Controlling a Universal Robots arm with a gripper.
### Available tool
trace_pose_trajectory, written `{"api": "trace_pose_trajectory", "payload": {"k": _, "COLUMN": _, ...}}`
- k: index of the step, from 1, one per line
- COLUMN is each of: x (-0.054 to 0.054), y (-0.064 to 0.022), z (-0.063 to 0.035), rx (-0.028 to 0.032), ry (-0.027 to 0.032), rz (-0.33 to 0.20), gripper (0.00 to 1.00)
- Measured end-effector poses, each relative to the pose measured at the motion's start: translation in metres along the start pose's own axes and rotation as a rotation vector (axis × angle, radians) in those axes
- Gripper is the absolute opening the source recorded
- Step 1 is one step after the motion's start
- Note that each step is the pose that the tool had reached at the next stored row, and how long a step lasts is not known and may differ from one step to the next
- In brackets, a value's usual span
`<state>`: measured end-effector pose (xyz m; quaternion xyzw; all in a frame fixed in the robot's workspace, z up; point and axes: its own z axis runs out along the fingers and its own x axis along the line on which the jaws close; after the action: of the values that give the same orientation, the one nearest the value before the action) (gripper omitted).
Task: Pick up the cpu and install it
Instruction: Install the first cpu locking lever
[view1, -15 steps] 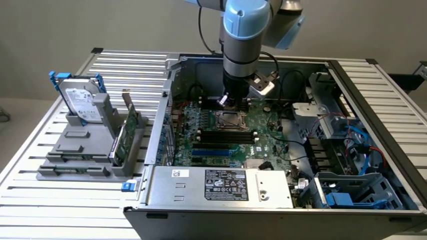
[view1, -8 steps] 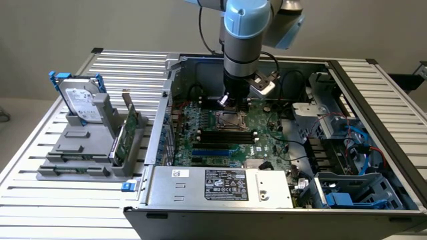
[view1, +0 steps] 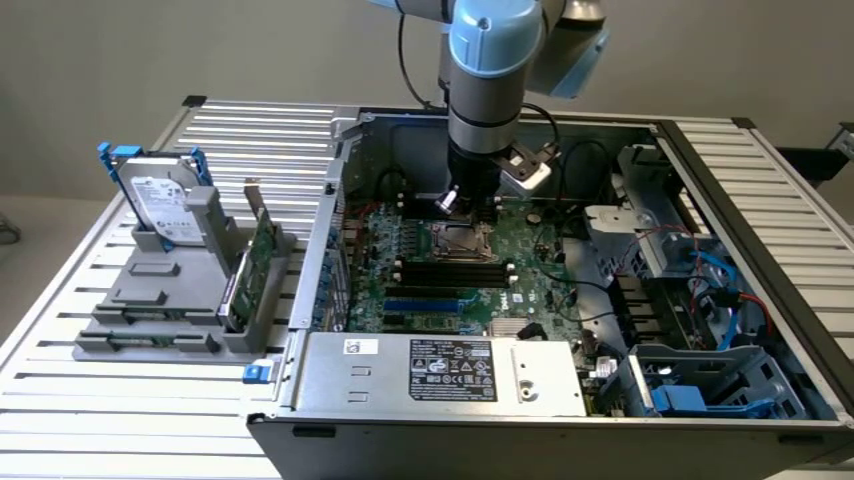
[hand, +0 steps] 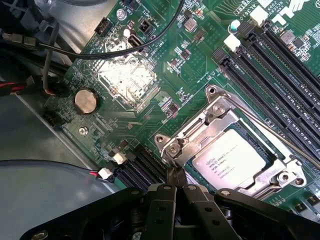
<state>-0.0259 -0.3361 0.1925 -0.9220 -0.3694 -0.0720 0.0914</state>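
Observation:
The cpu (hand: 231, 159) lies flat in the motherboard socket, its silvery top with printed text showing inside the metal retention frame (hand: 215, 107). My gripper (hand: 175, 176) is shut, with nothing visible between its dark fingers, and its tip is at the socket frame's corner beside the chip. In the exterior view the gripper (view1: 449, 203) hangs inside the open computer case, just above the far edge of the socket (view1: 461, 241).
Black memory slots (hand: 270, 65) run beside the socket. A coin cell (hand: 85, 100) and black cables (hand: 50, 47) lie close by. Outside the case, a grey holder (view1: 160, 300) carries a hard drive (view1: 167, 208) and a green card (view1: 251, 270). The power supply (view1: 441, 370) fills the near side.

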Motion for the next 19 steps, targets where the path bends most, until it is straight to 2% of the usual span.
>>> {"api": "trace_pose_trajectory", "payload": {"k": 3, "x": -0.0001, "y": 0.0001, "z": -0.0001, "rx": 0.0036, "ry": 0.0033, "rz": 0.0, "gripper": 0.11}}
{"api": "trace_pose_trajectory", "payload": {"k": 5, "x": 0.0, "y": 0.0, "z": 0.0001, "rx": 0.0083, "ry": 0.0081, "rz": 0.001, "gripper": 0.11}}
{"api": "trace_pose_trajectory", "payload": {"k": 6, "x": 0.0, "y": 0.0, "z": 0.0001, "rx": 0.0137, "ry": 0.0136, "rz": 0.002, "gripper": 0.11}}
{"api": "trace_pose_trajectory", "payload": {"k": 7, "x": 0.0001, "y": 0.0, "z": 0.0002, "rx": 0.0153, "ry": 0.0154, "rz": 0.003, "gripper": 0.11}}
{"api": "trace_pose_trajectory", "payload": {"k": 11, "x": 0.0, "y": 0.0, "z": 0.0, "rx": 0.0169, "ry": 0.0169, "rz": 0.004, "gripper": 0.11}}
{"api": "trace_pose_trajectory", "payload": {"k": 19, "x": 0.0009, "y": -0.0004, "z": -0.0023, "rx": 0.0313, "ry": 0.0308, "rz": 0.006, "gripper": 0.11}}
